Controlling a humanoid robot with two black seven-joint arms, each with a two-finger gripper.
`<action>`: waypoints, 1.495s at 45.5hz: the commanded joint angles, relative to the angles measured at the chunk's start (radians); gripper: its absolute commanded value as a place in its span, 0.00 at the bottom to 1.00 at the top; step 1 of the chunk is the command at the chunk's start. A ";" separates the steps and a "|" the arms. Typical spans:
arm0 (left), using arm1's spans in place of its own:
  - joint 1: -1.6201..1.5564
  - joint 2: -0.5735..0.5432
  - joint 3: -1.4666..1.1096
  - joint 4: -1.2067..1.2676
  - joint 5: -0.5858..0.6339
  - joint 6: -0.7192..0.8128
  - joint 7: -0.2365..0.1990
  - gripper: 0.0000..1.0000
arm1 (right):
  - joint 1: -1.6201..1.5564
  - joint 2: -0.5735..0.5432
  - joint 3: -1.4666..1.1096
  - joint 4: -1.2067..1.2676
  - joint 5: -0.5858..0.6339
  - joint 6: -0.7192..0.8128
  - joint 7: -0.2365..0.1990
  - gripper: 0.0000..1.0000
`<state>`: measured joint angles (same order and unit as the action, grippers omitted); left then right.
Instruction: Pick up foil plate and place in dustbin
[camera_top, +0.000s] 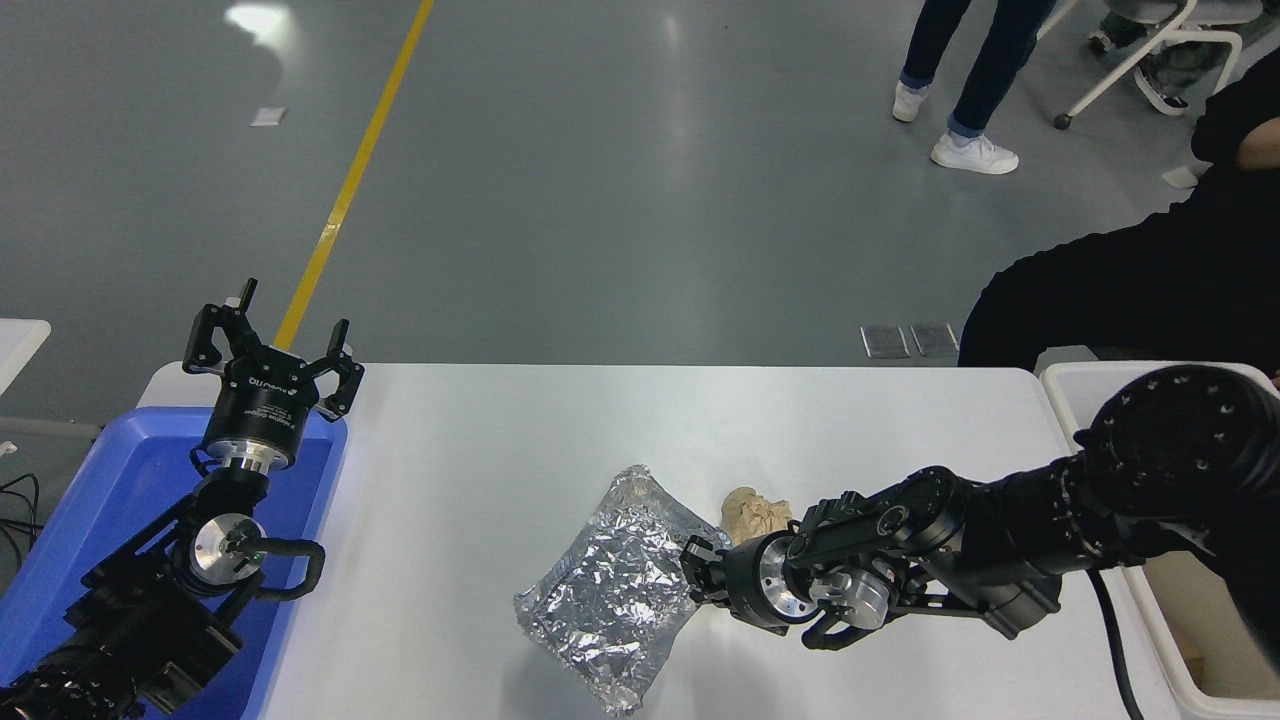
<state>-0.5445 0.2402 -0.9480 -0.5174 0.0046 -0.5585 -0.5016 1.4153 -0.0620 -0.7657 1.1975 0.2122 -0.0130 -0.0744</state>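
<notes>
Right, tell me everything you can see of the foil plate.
The foil plate is a crinkled, shiny silver sheet-metal tray, roughly rectangular with rounded corners and a dented raised rim. It lies slantwise on the white table, long axis running from upper right to lower left, near the front edge. The right pincer meets its right edge; whether it grips is unclear. A tan crumpled paper lump sits just right of its upper end, apparently apart.

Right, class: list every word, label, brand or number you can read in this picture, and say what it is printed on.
White print on the black left gripper body: too small and upside down to read with confidence.
Crinkled silver foil plate: no text.
Blue plastic tub: no text visible.
Nothing else carries readable text.
</notes>
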 joint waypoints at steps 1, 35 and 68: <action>0.000 -0.001 0.000 0.000 0.000 0.000 0.000 0.98 | 0.240 -0.124 -0.090 0.022 -0.019 0.218 -0.005 0.00; 0.002 -0.001 -0.002 0.000 0.000 0.000 0.002 0.98 | 0.717 -0.277 -0.207 0.024 -0.162 0.755 -0.011 0.00; 0.002 -0.001 -0.002 0.000 0.000 0.000 0.002 0.98 | 0.582 -0.312 -0.336 -0.142 -0.298 0.630 -0.011 0.00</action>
<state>-0.5430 0.2395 -0.9496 -0.5170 0.0046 -0.5582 -0.5000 2.0959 -0.3629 -1.0132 1.1579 -0.0625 0.7147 -0.0861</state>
